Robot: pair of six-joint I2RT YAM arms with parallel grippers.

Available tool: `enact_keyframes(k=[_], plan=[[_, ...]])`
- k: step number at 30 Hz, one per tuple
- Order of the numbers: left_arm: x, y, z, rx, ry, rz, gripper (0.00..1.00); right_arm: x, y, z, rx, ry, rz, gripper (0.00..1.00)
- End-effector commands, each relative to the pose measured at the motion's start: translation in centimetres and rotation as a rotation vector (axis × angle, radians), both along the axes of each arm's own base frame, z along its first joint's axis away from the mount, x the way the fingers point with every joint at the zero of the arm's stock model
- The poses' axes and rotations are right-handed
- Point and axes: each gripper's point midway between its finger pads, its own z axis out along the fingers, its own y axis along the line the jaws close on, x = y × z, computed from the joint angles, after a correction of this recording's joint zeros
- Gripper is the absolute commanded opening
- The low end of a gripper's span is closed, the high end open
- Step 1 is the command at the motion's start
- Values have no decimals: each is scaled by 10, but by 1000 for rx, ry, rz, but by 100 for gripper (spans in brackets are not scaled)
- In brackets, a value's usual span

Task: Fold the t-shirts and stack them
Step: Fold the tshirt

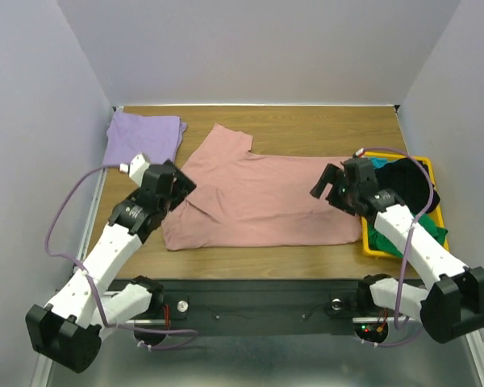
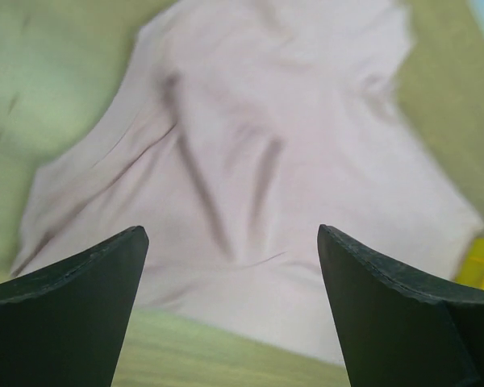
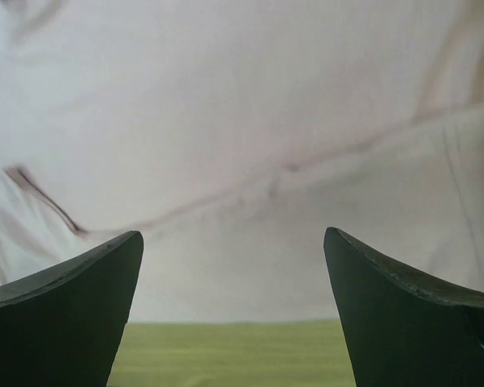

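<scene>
Pink shirt (image 1: 258, 197) lies spread on the desk (image 1: 306, 129), long axis running left to right, between my arms. My left fingers (image 1: 181, 182) hang released over its left edge, my right fingers (image 1: 327, 182) released over its right edge; each arm is nearest its own end.

Pink t-shirt (image 1: 258, 197) spread flat, mid-table

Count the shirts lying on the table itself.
2. The pink shirt is spread in the middle; the lavender shirt lies at the far left corner. More lie heaped in the yellow bin.
</scene>
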Motion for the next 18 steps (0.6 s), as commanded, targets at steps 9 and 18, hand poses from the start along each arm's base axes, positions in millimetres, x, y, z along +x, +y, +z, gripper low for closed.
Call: enact_keyframes(k=[9,18], plan=[[200,-52,103,369,-175,-130,98,132,-19,42,-222,-93,-177,100],[338,-96,47,512,-131,-243,99,145,-33,28,-286,-69,-207,100]])
